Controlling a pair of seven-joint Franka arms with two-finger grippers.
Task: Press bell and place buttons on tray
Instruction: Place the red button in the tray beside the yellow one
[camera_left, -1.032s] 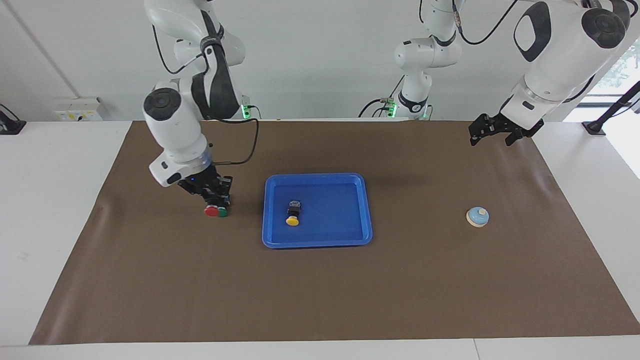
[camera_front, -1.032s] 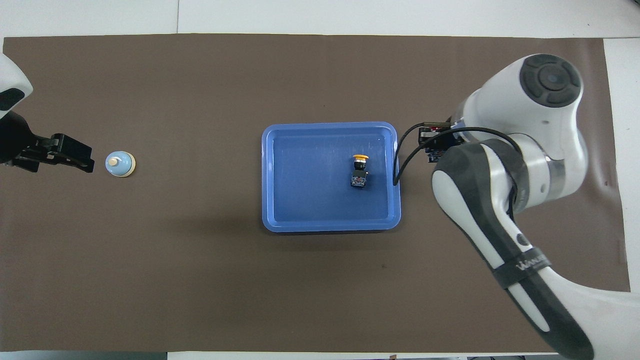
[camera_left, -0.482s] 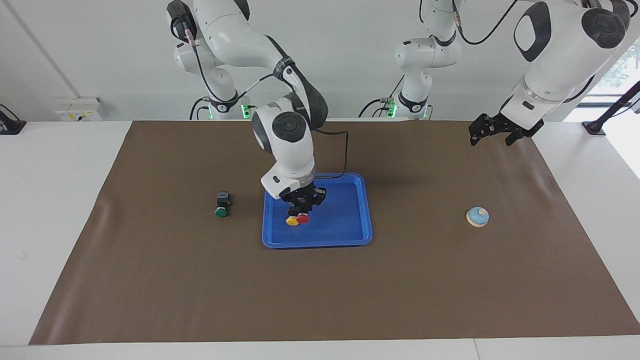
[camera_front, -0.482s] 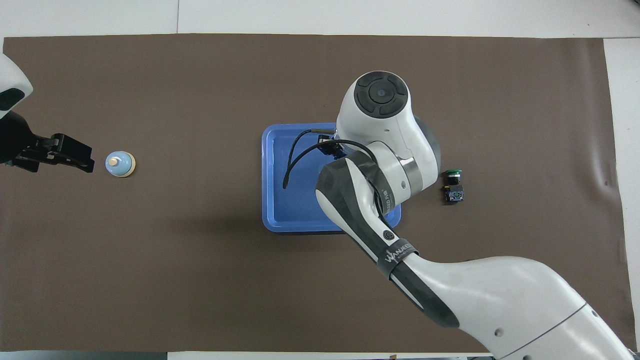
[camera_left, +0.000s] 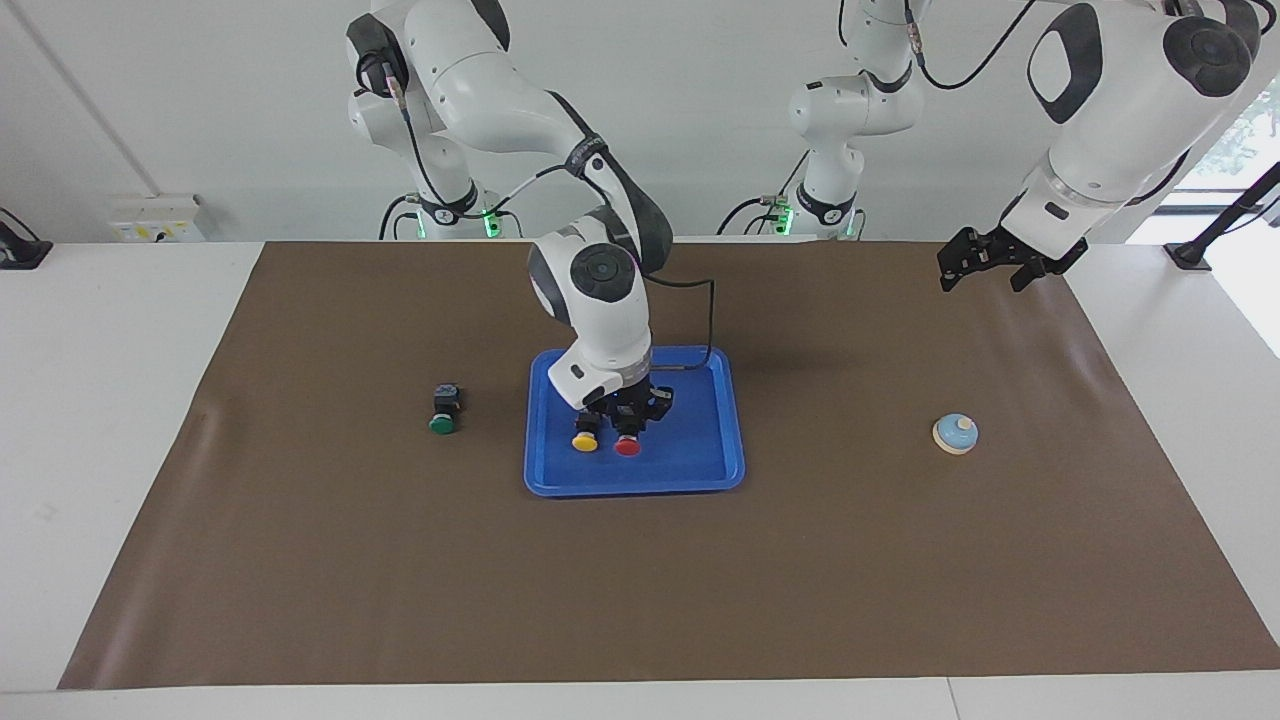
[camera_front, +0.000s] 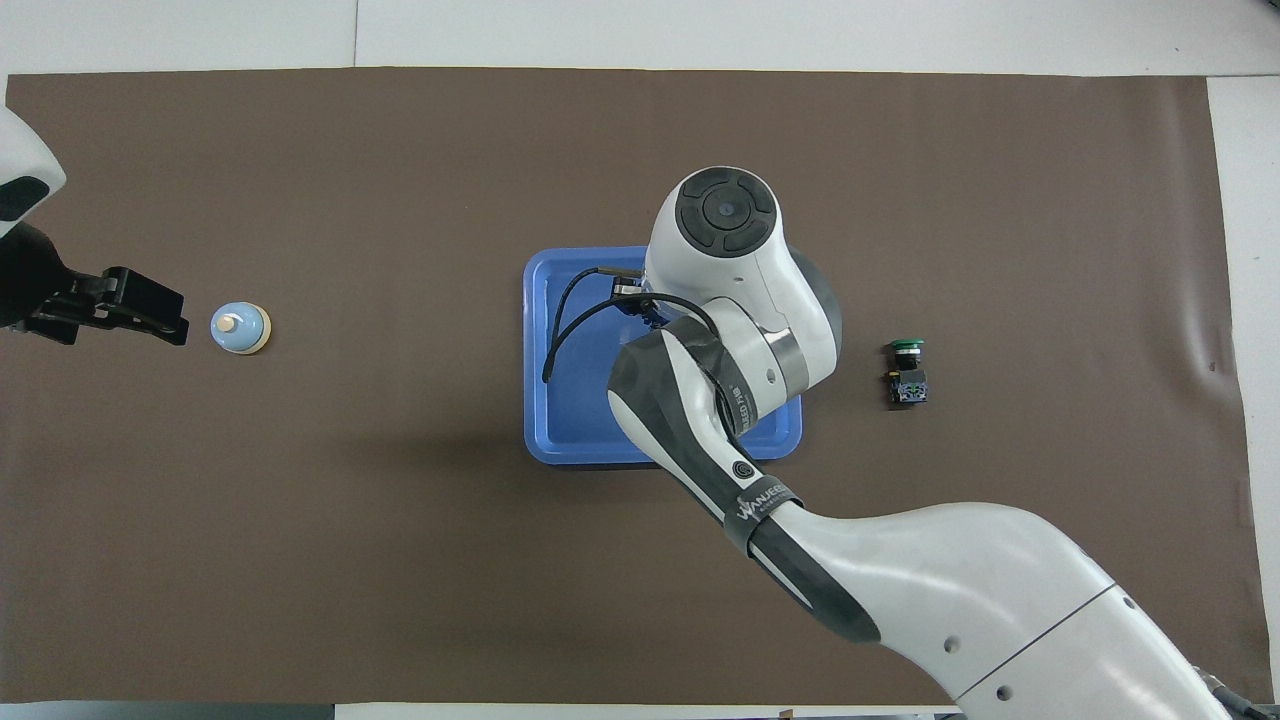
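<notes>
Brown mat over a white table, blue plastic tray (camera_left: 700, 470) w/ raised rim mid-frame. Right gripper (camera_left: 630, 415) low in the tray, pinching the blocky red button (camera_left: 627, 446) right beside the yellow button (camera_left: 585, 440), prob. to set it down; green button (camera_left: 441, 424) on the mat at center-left. Left gripper (camera_left: 985, 262) waits upper right w/ fingers spread, domed bell (camera_left: 955, 433) on the mat at center-right.

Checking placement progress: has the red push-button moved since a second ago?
Yes. The red-capped push-button left its spot beside the green-capped push-button and now sits under the right gripper inside the flat bright-blue plastic tray, beside the yellow-capped push-button.
</notes>
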